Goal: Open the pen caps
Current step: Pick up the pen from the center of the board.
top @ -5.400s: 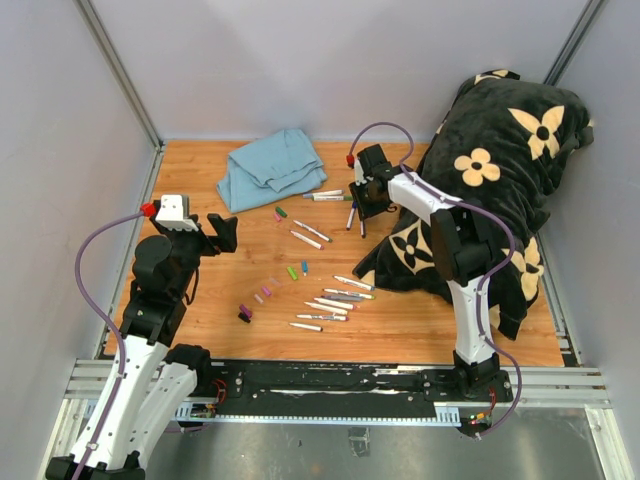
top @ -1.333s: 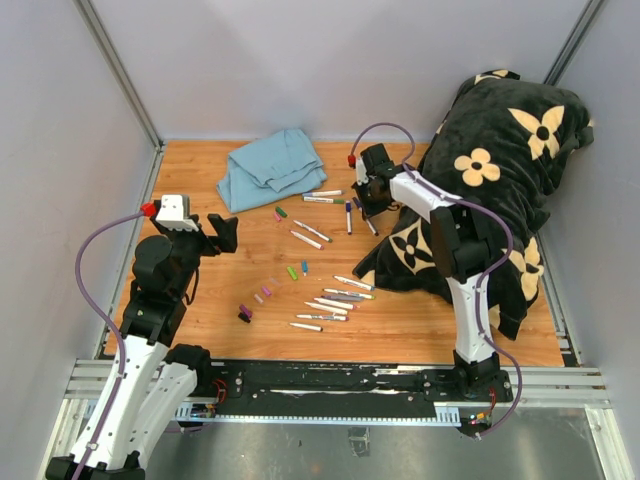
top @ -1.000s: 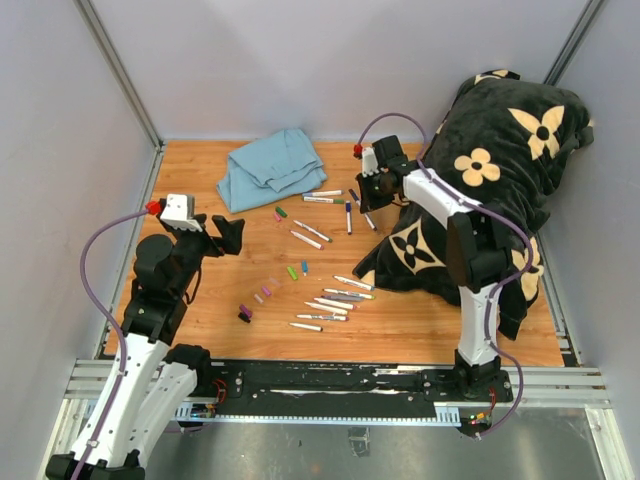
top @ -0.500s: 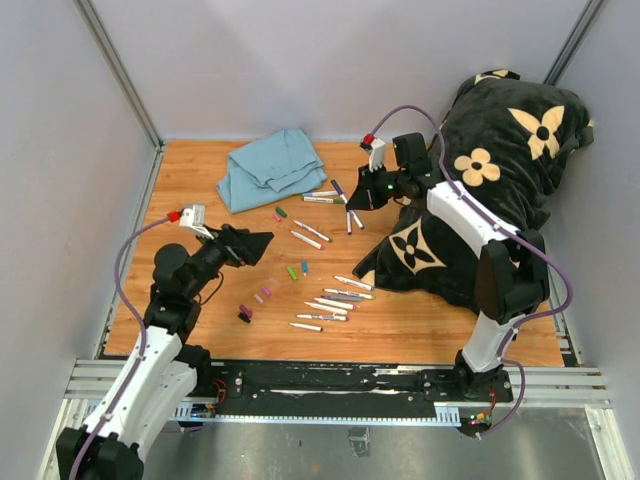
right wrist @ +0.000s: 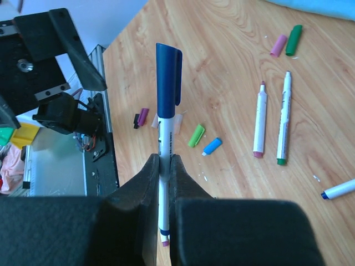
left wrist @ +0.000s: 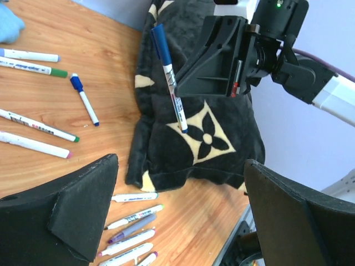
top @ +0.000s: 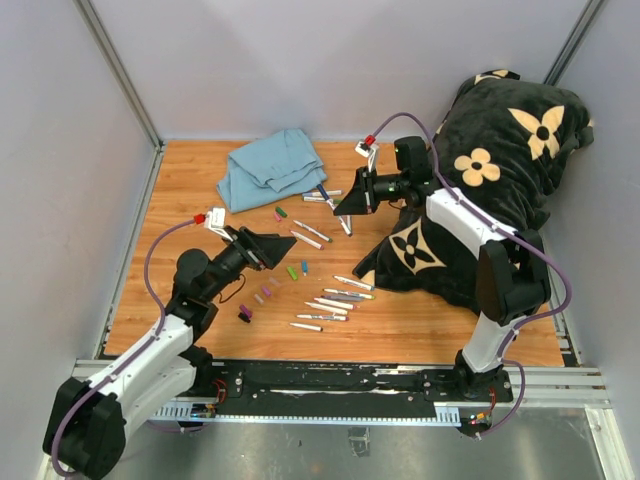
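your right gripper (right wrist: 165,162) is clamped on the white barrel of the pen (right wrist: 167,133). the blue cap (right wrist: 168,77) stands clear just beyond those fingertips, so that is the free end to take. your left gripper (left wrist: 180,162) has its fingers (left wrist: 83,205) spread wide, facing the cap but well apart from it, with nothing between them. expect the cap to be light, hard, smooth plastic, held on by a snug press fit, so it will likely come off with a jerk rather than gradually. close the left fingers across the cap's middle and pull straight along the barrel. a skewed pull may twist the thin pen between the right fingers.
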Available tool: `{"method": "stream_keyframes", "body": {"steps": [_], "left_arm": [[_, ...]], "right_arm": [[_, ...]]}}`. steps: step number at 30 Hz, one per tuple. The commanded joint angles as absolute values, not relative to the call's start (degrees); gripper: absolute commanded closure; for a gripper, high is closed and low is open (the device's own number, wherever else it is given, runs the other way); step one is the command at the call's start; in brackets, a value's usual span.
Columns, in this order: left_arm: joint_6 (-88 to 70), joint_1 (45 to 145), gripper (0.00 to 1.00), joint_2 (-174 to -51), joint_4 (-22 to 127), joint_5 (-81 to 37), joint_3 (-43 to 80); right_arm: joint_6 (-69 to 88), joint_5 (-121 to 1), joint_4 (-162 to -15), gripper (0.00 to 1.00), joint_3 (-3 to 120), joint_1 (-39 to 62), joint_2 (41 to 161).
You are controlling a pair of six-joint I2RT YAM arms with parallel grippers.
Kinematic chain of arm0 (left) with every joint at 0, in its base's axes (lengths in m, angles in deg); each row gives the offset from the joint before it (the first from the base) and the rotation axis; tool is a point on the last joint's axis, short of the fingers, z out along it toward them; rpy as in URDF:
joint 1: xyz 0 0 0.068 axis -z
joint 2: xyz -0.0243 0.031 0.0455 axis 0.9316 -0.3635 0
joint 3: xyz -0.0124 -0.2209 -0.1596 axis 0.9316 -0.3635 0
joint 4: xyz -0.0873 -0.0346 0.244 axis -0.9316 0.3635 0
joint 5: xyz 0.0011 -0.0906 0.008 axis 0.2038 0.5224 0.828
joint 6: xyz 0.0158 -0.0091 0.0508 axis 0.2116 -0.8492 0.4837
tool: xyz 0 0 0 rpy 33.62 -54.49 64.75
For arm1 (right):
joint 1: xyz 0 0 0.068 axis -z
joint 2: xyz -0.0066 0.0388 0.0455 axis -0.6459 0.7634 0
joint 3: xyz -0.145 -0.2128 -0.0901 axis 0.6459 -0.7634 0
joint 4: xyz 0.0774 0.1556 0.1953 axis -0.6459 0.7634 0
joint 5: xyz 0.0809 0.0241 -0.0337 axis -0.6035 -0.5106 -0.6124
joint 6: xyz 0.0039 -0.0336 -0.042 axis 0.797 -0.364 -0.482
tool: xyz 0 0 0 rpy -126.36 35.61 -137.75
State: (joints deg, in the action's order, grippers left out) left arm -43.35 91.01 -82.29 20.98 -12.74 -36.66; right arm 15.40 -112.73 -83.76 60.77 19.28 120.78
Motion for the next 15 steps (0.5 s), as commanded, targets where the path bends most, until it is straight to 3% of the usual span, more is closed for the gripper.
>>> {"method": "stream_keyframes", "body": {"steps": [1,15], "left_arm": [[-47.84,91.57,0.01,-85.15,12.94,-14.75,-36.23],[-51.50,94.84,0.01,-88.41,10.13,-21.56,-35.59]], "right_arm": [[18.16,-117.58,-88.14,0.99,59.79,19.18,119.11],[17.88,-118.35,-88.55,0.99,59.65,16.89,119.28]]}}
